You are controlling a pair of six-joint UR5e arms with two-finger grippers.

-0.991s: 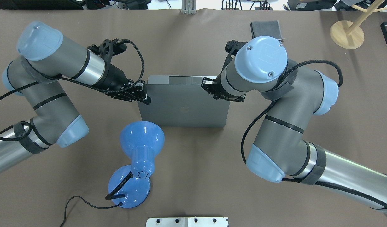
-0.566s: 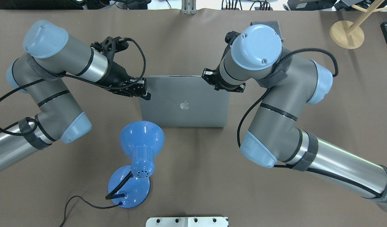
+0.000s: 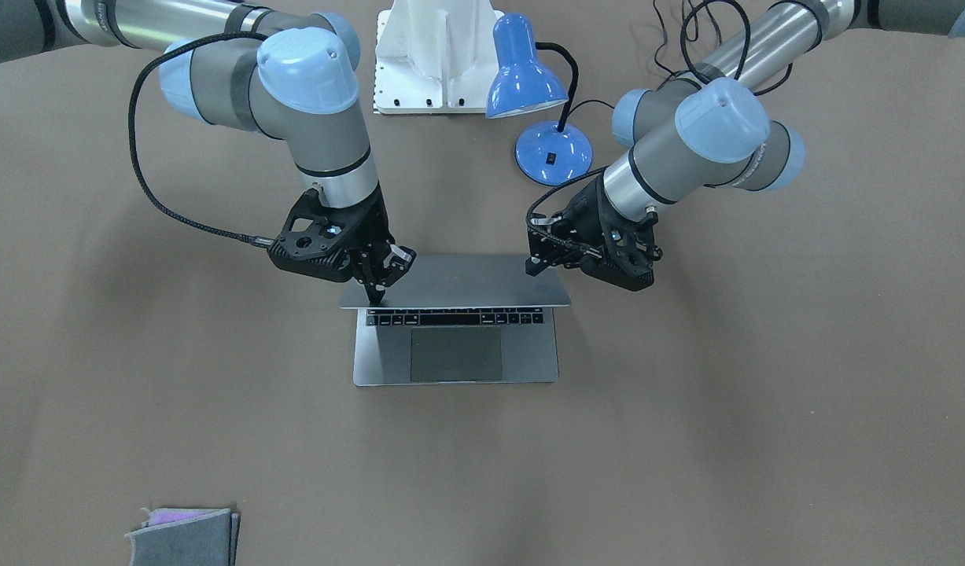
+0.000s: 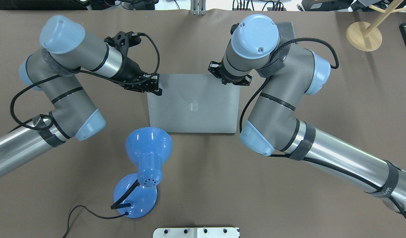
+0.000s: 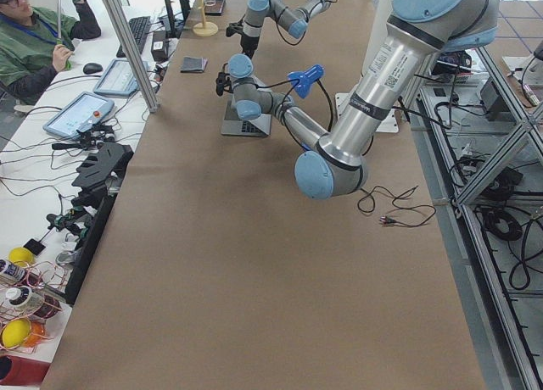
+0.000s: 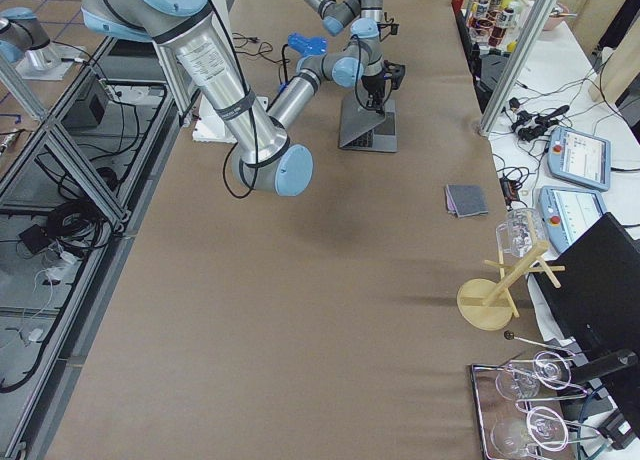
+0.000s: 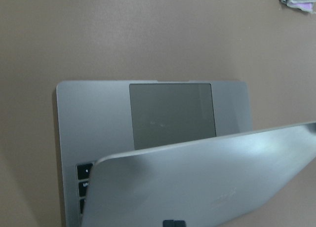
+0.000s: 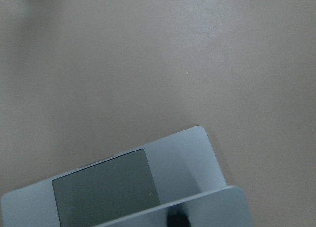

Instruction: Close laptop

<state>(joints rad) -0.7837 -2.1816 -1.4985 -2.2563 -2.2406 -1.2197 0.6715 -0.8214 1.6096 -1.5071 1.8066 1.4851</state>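
The silver-grey laptop (image 4: 193,112) sits mid-table with its lid (image 3: 466,279) tilted low over the black keyboard (image 3: 454,317). One key row and the trackpad (image 3: 456,355) still show. The apple logo (image 4: 194,106) faces up. My left gripper (image 4: 156,91) is shut, its tip on the lid's top left corner; it also shows in the front-facing view (image 3: 533,266). My right gripper (image 3: 376,295) is shut, its tip at the lid's other top corner, hidden under the wrist in the overhead view. The wrist views show the lid (image 7: 197,187) (image 8: 207,209) over the trackpad.
A blue desk lamp (image 4: 146,155) stands just on my side of the laptop, at its left corner. A grey felt stack (image 3: 183,538) lies at the far right. A wooden stand (image 4: 363,34) is at the far right corner. A white mount plate (image 4: 196,232) sits at my edge.
The lid has swung further down and forward; the trackpad strip no longer shows from above. Both grippers moved away from me along with the lid's top edge.
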